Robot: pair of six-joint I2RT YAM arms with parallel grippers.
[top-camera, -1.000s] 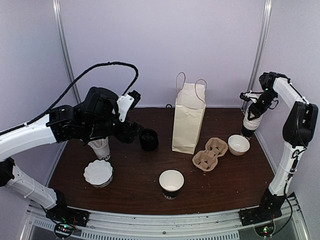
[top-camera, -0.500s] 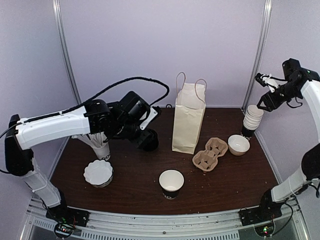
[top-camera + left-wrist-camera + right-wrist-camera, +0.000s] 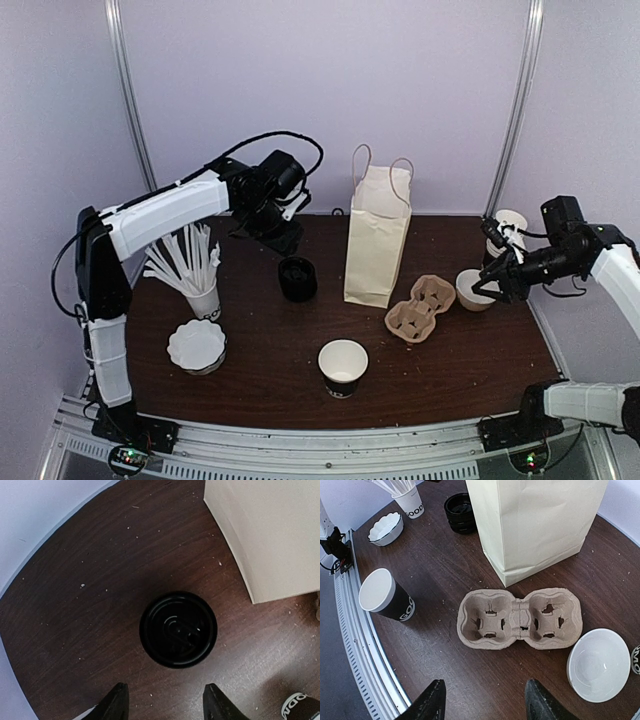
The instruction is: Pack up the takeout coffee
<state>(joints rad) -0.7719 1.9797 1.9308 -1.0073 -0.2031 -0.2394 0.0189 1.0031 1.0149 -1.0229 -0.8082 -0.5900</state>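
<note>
On the left side of the dark wooden surface (image 3: 270,335), a white cup of straws (image 3: 200,295) stands with a fluted white dish (image 3: 196,345) just in front of it. The left arm reaches over them toward the back. Its gripper (image 3: 165,705) hangs part open with nothing between the fingers, the gap narrower than the lids below. A short stack of black cup lids sits under it. In the wrist view the stack sits just ahead of the two fingertips, touching neither. It is outside the tall cream paper bag (image 3: 377,240), which stands upright close to its right. A lidless dark cup with a white inside (image 3: 342,366) sits alone toward the near edge. Right of the bag lies a two-cup cardboard carrier (image 3: 520,618), and beside that a white bowl (image 3: 598,664). The right gripper (image 3: 485,705) hovers by the bowl, its fingers partly apart and empty. A stack of white cups (image 3: 512,225) shows behind the right arm.
</note>
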